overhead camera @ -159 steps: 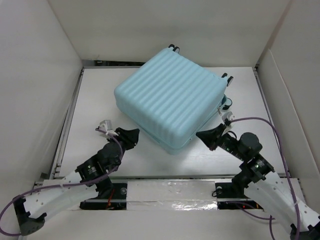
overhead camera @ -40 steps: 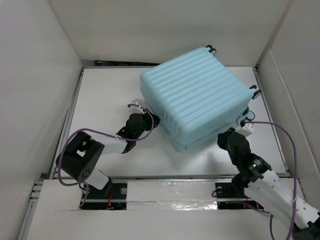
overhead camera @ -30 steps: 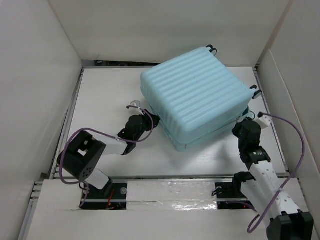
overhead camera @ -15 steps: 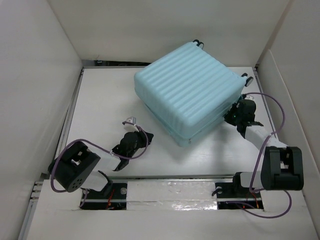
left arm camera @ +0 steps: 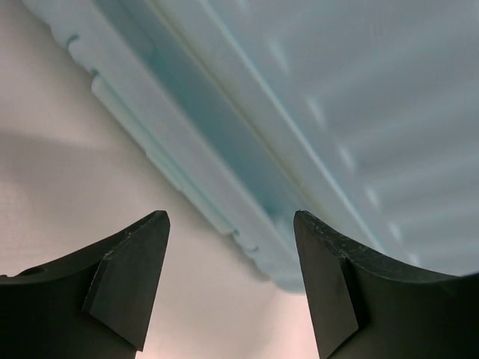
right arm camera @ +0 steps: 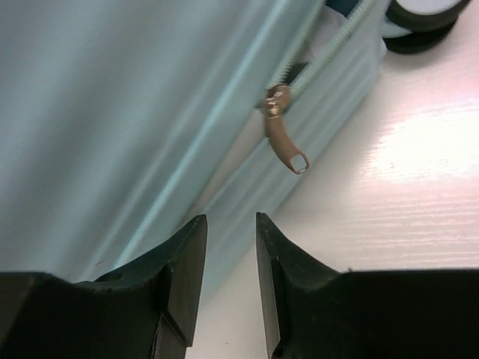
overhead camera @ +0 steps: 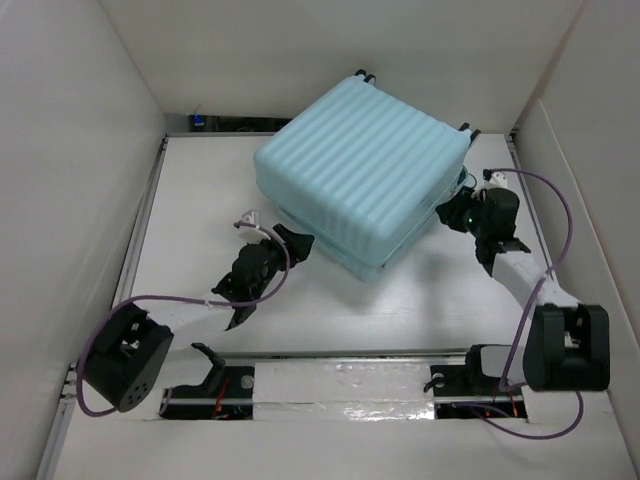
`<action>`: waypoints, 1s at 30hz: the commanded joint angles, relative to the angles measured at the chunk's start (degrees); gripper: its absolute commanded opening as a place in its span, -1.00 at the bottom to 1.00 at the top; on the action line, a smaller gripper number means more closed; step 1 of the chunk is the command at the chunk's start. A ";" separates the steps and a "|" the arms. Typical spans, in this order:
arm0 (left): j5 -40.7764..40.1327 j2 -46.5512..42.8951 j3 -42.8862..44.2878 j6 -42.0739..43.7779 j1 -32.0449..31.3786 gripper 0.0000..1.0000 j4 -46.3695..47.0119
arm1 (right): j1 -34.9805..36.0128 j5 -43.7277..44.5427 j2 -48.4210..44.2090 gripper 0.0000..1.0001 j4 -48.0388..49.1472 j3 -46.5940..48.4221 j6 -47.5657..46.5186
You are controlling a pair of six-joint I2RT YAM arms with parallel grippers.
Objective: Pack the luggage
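Since half a second ago the luggage [overhead camera: 360, 170] has slid toward the far left of the table [overhead camera: 200, 190], and both my arms have followed it. It lies flat, ribbed lid up, with one wheel pair [overhead camera: 365, 76] at its far corner and another [overhead camera: 466, 130] at its right corner. The upper shell sits on the lower one with a darker seam between them, so I cannot see whether anything is inside. My left gripper [left arm camera: 229, 224] is just beside the luggage's near-left edge, its fingers spread wide with nothing between them and the seam straight ahead. My right gripper [right arm camera: 230, 223] is at the luggage's near-right side, its fingers only a narrow gap apart and holding nothing; the lower shell shows through that gap. Just beyond it a tan zipper pull [right arm camera: 286, 142] hangs off the seam, apart from my fingertips, and the zip tracks run on toward a wheel [right arm camera: 419, 19]. The luggage's far corner stands close to the back wall [overhead camera: 330, 50], and its right corner is near the table's right edge. Bare table lies to the left of the luggage and along its near side.
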 commanded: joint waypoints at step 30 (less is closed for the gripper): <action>12.29 28.62 9.42 -14.34 9.53 -0.14 25.23 | 29.77 -5.99 -43.28 -0.76 7.33 -29.29 -1.00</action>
